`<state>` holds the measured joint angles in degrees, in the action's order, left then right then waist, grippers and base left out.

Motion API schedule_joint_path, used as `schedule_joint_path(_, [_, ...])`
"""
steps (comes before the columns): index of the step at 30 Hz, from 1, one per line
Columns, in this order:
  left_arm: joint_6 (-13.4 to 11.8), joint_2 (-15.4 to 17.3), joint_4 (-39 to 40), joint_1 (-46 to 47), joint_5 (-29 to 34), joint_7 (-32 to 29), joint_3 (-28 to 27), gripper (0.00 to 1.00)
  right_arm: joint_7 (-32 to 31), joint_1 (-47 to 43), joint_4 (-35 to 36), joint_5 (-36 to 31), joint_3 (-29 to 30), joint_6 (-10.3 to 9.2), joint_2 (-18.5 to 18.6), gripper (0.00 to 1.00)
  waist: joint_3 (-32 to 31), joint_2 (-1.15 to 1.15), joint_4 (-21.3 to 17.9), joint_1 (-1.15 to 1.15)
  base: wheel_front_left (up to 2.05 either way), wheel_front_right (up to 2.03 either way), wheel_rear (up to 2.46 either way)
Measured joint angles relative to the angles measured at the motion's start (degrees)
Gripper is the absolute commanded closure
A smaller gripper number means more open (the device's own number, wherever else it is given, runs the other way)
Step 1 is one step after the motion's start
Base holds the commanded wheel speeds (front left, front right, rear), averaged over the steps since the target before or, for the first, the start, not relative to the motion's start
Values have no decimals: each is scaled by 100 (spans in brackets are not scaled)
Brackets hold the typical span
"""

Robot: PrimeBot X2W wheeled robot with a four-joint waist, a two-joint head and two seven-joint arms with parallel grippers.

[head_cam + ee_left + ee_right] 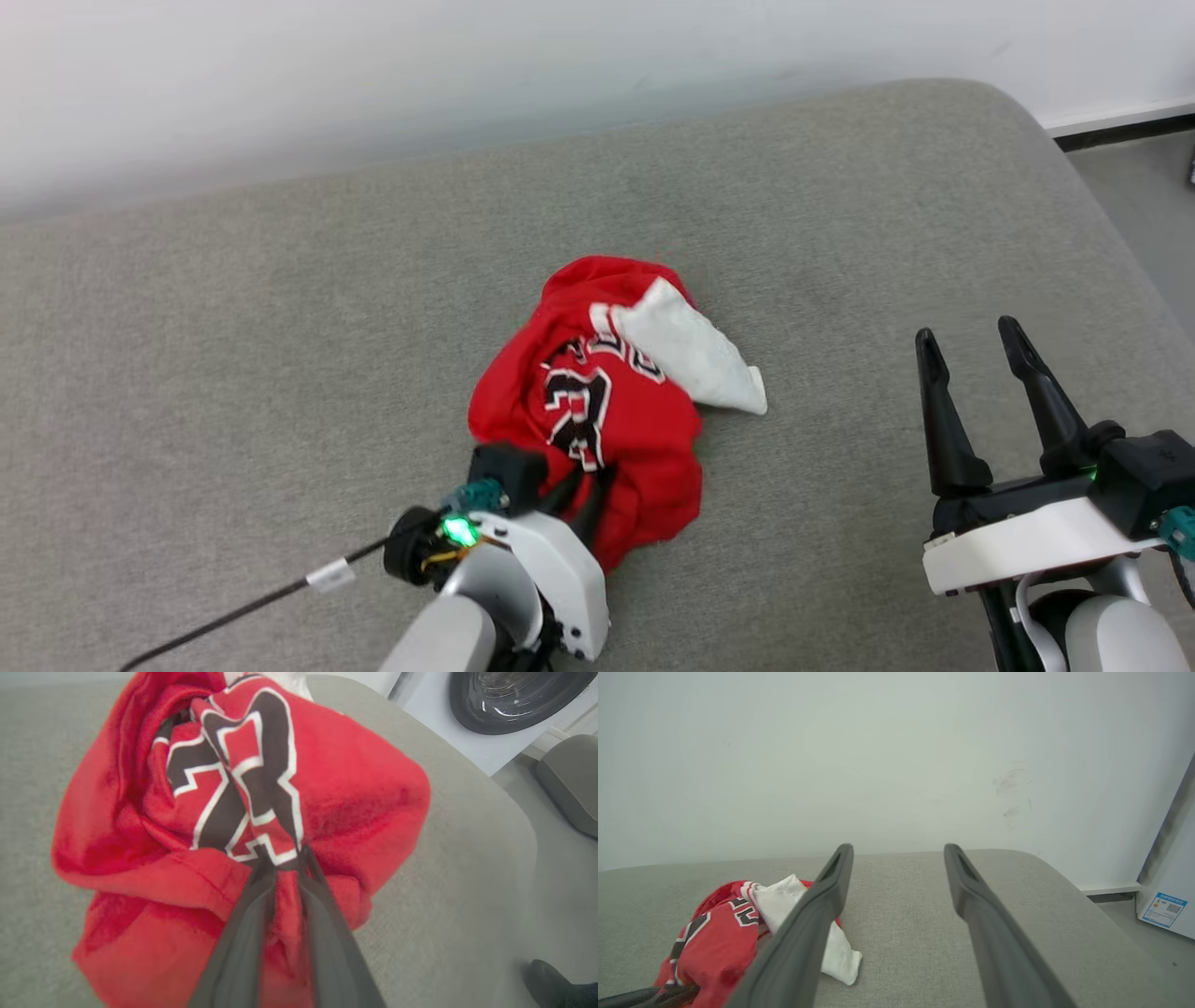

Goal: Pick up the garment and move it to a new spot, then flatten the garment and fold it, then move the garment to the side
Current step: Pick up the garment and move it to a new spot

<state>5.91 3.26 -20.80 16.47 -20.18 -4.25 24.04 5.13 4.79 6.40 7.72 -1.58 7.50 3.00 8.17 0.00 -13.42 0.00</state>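
Gripping the near edge of the garment [597,401], the left pincer [581,490] has both dark fingers pinched together on a fold of red cloth, just below the black "23". The garment lies crumpled approx. mid-way across the grey padded surface [280,327]. The heap runs from that pincer away toward the wall, w/ the white sleeve [695,359] flopped out to the R side. The right pincer [968,334] hovers spread wide & empty, well apart, cloth off to its left. L arm is nearer, so the lift prob. falls to it, hauling from the near end.
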Motion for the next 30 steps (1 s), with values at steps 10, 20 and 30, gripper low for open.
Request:
schedule_joint_path(10, [-167, -24, 410, -63, 179, 910, 225, 0, 41, 75, -134, -32, 18, 0, -2, 0, -11, 0, 355, 0, 0, 0, 0])
schedule_joint_path(20, [-898, 260, 865, -81, 212, 1584, -558, 0, -174, -81, -141, -166, 141, 0, -3, 0, -392, 0, 804, 0, 0, 0, 0])
schedule_joint_path(30, [-1318, 881, 1062, -925, 87, 1597, -1177, 0, -422, -390, -121, -225, 156, 0, -2, 0, -724, 0, 989, 0, 0, 0, 0])
